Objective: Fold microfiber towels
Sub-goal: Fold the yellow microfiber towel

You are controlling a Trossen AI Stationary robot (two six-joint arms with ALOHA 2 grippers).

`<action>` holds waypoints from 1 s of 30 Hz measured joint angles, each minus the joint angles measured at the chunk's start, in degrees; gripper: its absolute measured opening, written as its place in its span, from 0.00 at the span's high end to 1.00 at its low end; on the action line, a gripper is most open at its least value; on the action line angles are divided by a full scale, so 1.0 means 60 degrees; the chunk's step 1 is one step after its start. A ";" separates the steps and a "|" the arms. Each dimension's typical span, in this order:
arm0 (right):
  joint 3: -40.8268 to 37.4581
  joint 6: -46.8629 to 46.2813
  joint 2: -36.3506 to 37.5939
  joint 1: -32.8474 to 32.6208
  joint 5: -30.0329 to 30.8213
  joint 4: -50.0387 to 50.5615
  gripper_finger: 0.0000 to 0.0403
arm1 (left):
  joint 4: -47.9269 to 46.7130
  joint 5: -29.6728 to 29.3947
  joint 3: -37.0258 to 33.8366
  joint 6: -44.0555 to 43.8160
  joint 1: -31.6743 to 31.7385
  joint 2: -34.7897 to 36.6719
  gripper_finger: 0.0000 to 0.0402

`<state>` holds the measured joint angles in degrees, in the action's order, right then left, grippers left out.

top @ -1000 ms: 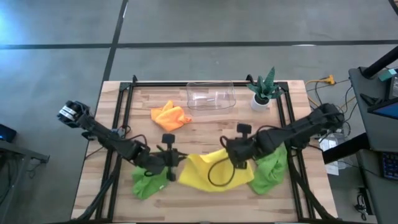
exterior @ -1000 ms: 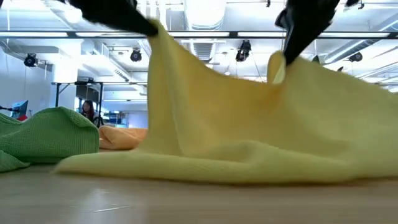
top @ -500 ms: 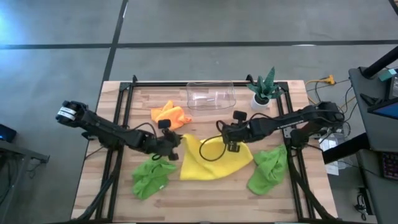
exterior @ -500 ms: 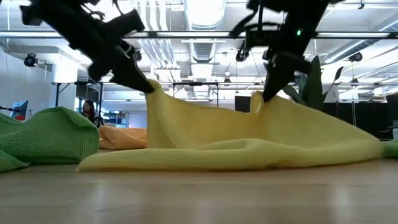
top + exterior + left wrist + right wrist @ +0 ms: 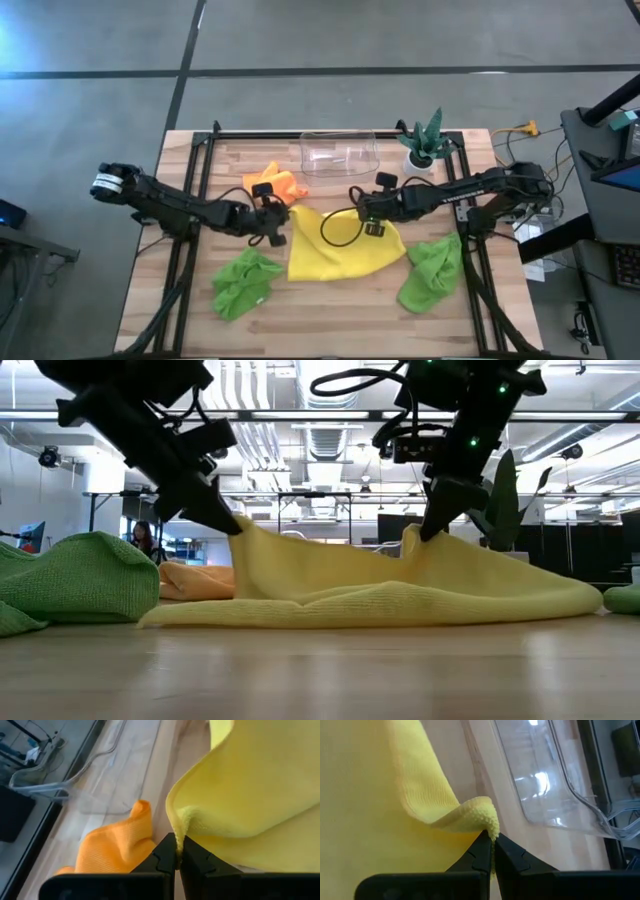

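Yellow towel [image 5: 335, 255] mid-table, both far corners pinched: L gripper [image 5: 283, 216] clamped on one, R gripper [image 5: 362, 213] on other. Orange towel [image 5: 275, 186] beside L.

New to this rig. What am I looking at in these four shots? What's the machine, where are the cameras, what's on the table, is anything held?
It is a two-armed robot at a wooden table, folding cloths. One camera looks straight down, one sits at table height, and one rides on each wrist.

The left gripper and the right gripper are each shut on an edge of the yellow towel; the wrist views show the cloth pinched between the fingertips. The low view shows those edges lifted while the rest lies on the table.

Also on the table: an orange towel, two crumpled green towels, one on the left and one on the right, a clear plastic bin, and a small potted plant.
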<state>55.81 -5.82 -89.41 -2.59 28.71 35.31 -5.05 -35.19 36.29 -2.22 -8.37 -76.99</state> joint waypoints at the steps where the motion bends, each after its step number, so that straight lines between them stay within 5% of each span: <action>1: 0.0007 0.0045 0.0000 0.0003 0.0000 0.0004 0.97 | -0.0006 -0.0050 -0.0006 0.0057 0.0026 0.0000 1.00; 6: 0.0173 0.0090 0.0000 0.0004 0.0007 -0.0007 0.90 | 0.0016 -0.0347 0.0047 0.0465 0.0030 0.0000 0.97; 13: 0.0478 0.0633 0.0118 0.0000 0.0259 0.0368 0.77 | -0.0027 -0.1294 0.0056 0.0729 0.0027 0.0033 0.75; 21: 0.0203 0.0883 0.1560 -0.0012 0.0253 0.0384 0.74 | 0.0013 -0.1750 0.0422 0.0969 0.0027 0.0087 0.61; 26: -0.1139 0.0582 0.3091 -0.0270 0.0189 -0.0593 0.76 | 0.0121 -0.1469 0.0712 0.1200 0.0021 0.0100 0.60; 30: -0.3097 0.1034 0.4391 -0.0483 -0.0451 -0.2998 0.77 | 0.0878 -0.0034 0.0691 0.2144 0.0120 0.0016 0.60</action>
<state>37.23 0.38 -63.06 -5.49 26.00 17.32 0.21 -35.40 40.43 10.65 -7.65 -76.90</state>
